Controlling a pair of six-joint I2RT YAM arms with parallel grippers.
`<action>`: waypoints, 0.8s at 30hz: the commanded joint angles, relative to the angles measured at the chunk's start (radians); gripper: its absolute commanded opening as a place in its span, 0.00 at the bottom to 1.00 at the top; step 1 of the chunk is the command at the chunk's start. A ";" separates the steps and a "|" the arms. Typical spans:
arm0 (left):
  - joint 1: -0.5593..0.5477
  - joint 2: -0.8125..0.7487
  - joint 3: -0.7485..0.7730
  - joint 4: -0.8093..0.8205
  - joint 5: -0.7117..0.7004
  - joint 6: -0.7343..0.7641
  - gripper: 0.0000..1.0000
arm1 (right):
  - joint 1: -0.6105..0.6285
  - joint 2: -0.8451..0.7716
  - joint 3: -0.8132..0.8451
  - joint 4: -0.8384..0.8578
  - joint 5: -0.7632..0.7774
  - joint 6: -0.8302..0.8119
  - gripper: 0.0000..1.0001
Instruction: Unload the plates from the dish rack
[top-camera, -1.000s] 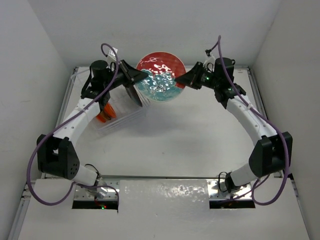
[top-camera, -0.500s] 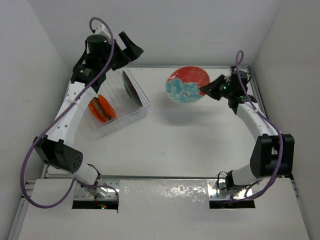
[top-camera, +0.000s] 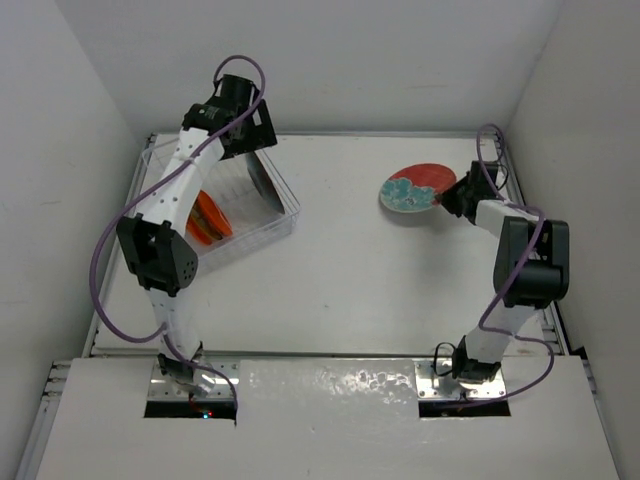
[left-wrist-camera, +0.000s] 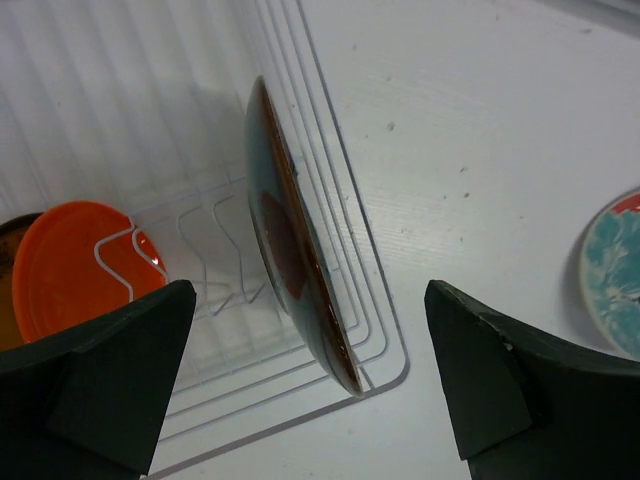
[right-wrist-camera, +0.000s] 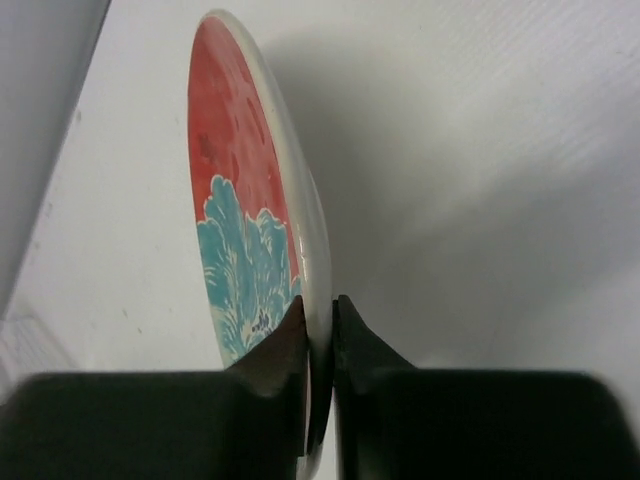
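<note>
So the white table (top-camera: 340, 280) takes up most of the overhead view. The clear dish rack (top-camera: 245, 235) sits on its far left part, angled a bit.

The biggest plate, the red-and-teal plate (top-camera: 415, 187), is out of the rack, over on the far right of the table. It's tilted and low over the surface. I honestly can't tell if its edge touches down.

Next is a dark plate (left-wrist-camera: 290, 250), standing on edge in the ribbed slots at the right end of the rack, just inside the wall. The small orange plates (top-camera: 208, 218) stand further left in the rack, propped in a white wire holder (left-wrist-camera: 215, 255).

The right gripper (right-wrist-camera: 318, 315) is pinching the rim of the red-and-teal plate, one finger on each face. You can see that clearly from the wrist camera.

The left gripper (left-wrist-camera: 308, 300) hangs above the rack with its fingers spread wide and nothing in them. The dark plate is right below the gap and the fingers are well clear of it.
</note>
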 joint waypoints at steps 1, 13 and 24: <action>-0.016 -0.005 0.004 -0.020 -0.039 0.030 0.95 | -0.045 0.083 0.075 0.121 0.029 0.064 0.15; -0.018 0.147 0.046 -0.077 -0.095 0.013 0.16 | 0.007 0.012 0.306 -0.586 0.283 -0.152 0.99; -0.022 0.147 0.251 -0.132 -0.067 -0.050 0.00 | 0.018 -0.153 0.250 -0.655 0.075 -0.256 0.99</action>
